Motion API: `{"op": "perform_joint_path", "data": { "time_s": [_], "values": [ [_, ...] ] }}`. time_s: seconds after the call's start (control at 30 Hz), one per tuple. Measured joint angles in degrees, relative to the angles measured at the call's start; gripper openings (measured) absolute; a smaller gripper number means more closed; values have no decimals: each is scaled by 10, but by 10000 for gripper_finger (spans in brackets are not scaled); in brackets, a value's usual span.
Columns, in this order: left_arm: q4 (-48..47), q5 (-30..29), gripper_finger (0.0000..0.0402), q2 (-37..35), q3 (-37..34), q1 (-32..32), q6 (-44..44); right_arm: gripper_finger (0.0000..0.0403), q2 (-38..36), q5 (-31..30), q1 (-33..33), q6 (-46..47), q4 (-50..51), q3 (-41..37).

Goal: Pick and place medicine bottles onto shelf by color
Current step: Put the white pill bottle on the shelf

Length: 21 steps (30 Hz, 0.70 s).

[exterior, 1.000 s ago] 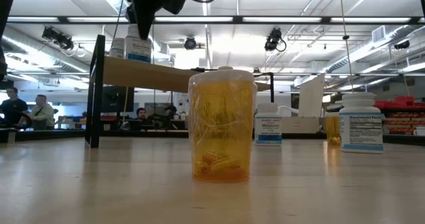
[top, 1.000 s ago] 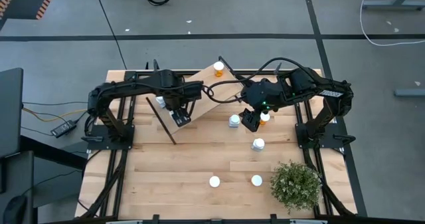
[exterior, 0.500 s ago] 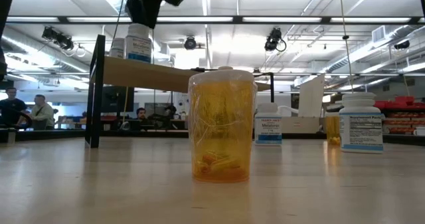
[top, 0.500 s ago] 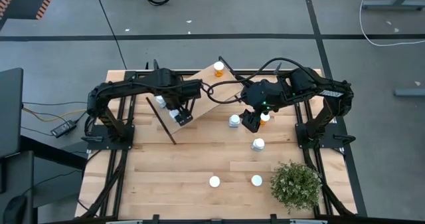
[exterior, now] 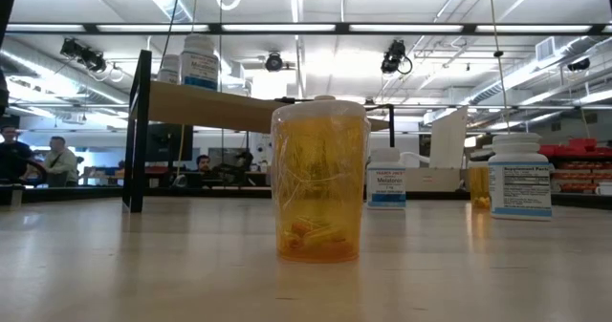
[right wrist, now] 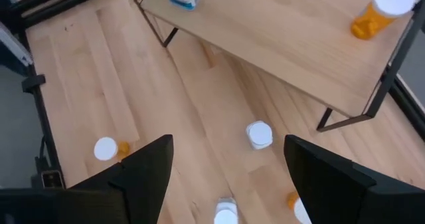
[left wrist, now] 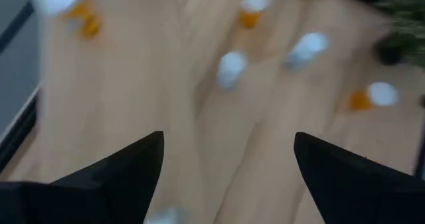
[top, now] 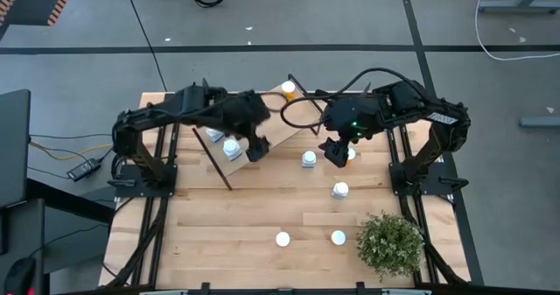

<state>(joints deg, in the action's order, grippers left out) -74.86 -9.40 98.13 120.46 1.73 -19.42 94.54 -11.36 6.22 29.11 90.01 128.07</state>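
Observation:
The shelf (top: 262, 120) is a slanted light-wood board on a black frame at the table's far middle. Two white bottles (top: 231, 148) stand at its left end, also in the low view (exterior: 199, 62), and an orange bottle (top: 288, 88) stands at its far right end. My left gripper (top: 255, 148) is open and empty just right of the white bottles; its wrist view (left wrist: 226, 184) is blurred. My right gripper (top: 336, 151) is open and empty over the table, between a white bottle (top: 308, 159) and an orange bottle (top: 351, 153). Its wrist view (right wrist: 229, 177) shows the white bottle (right wrist: 259, 134) standing ahead.
More bottles stand on the table: a white one (top: 339, 190) and two near the front (top: 282, 239), (top: 338, 237). A green potted plant (top: 389, 242) stands at the near right. An orange bottle (exterior: 320, 179) fills the low view. People show in the room behind.
My left gripper has risen off the white bottle at the shelf's left end and gone toward the table's right; the bottle stays standing on the shelf. My right gripper has barely moved.

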Motion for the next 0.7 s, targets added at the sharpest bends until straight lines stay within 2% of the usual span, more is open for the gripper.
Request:
{"op": "perform_joint_path", "data": {
  "time_s": [0.27, 0.47, 0.7],
  "values": [
    [77, -11, 327, 53, -1, -47, 46, 294, -43, 5, -15, -13, 0, 1],
    [131, -11, 317, 99, -1, -65, 41, 291, -90, -12, -16, -1, 0, -7],
    [280, -9, 297, 78, 0, -85, 50, 277, -120, -3, -41, -14, -1, -44]
  ]
}}
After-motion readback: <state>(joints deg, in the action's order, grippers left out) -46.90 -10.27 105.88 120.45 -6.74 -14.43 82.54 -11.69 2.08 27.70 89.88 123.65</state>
